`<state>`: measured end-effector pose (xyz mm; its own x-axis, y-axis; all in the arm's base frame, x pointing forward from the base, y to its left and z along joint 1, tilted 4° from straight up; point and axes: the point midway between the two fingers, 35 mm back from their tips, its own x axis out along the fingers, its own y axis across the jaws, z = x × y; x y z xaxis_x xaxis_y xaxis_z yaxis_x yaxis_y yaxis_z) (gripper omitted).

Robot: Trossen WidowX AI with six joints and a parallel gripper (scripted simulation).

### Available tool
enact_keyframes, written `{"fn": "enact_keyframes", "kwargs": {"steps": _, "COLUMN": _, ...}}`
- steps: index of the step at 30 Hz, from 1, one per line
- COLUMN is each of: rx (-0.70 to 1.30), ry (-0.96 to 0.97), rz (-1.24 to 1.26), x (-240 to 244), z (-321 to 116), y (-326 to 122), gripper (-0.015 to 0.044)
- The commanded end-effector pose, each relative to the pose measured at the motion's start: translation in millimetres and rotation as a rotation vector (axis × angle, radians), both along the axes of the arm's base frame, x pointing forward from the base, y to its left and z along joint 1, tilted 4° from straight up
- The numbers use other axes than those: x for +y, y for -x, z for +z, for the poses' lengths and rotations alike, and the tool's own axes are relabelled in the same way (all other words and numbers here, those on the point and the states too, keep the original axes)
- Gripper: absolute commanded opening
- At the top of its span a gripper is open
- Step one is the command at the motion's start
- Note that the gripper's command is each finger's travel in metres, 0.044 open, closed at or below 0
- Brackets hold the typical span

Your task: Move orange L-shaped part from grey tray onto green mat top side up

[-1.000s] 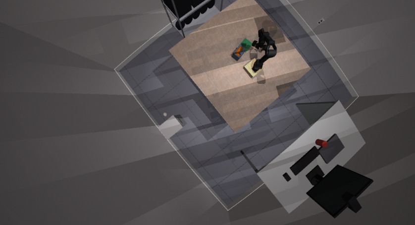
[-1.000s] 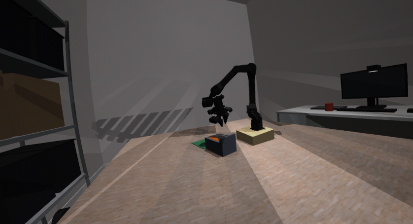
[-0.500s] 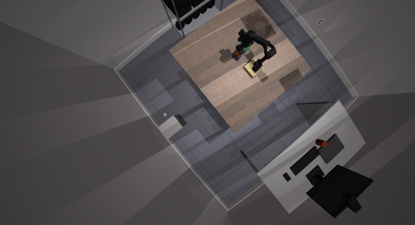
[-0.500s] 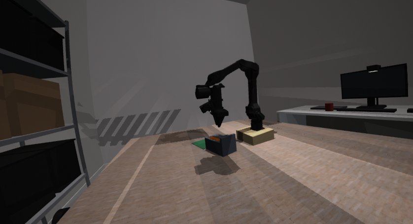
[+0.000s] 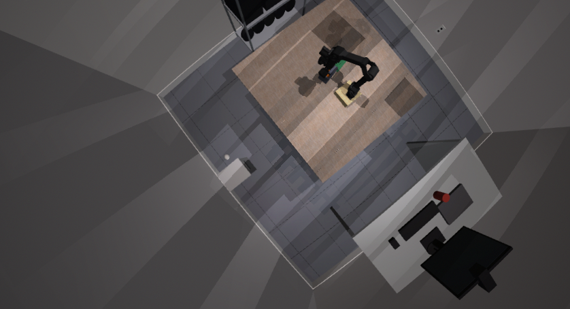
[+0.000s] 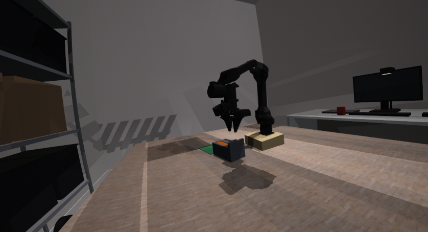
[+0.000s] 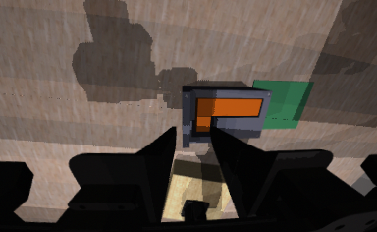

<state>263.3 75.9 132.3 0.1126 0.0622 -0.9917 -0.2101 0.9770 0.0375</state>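
Note:
The orange L-shaped part (image 7: 229, 109) lies flush in its pocket in the grey tray (image 7: 224, 114); its short leg points toward my fingers in the wrist view. The green mat (image 7: 285, 104) lies right beside the tray, on its right. My gripper (image 7: 192, 130) hangs well above the tray, over the part's L-shaped end, with the fingers partly closed, a gap between them and nothing in it. In the exterior view the gripper (image 6: 233, 128) is clearly apart from the tray (image 6: 229, 149), with the part (image 6: 222, 143) level in the tray's top and the mat (image 6: 207, 149) behind it.
The arm stands on a tan block (image 6: 264, 139) just behind the tray. A metal shelf rack (image 6: 36, 110) stands at the far left. A desk with a monitor (image 6: 387, 88) and a red cup (image 6: 340, 110) is at the right, away from the arm.

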Motion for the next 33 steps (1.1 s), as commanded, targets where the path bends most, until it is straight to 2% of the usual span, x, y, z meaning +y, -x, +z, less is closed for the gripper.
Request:
{"fn": "enact_keyframes", "kwargs": {"steps": 1, "rx": 0.028, "ry": 0.002, "rz": 0.010, "x": 3.6, "z": -39.6, "y": 0.5, "gripper": 0.0180}}
{"fn": "enact_keyframes", "kwargs": {"steps": 4, "rx": 0.028, "ry": 0.002, "rz": 0.010, "x": 4.2, "z": -60.5, "y": 1.0, "gripper": 0.0180}}
{"fn": "enact_keyframes", "kwargs": {"steps": 33, "rx": 0.028, "ry": 0.002, "rz": 0.010, "x": 6.4, "z": -96.2, "y": -1.8, "gripper": 0.0180}}
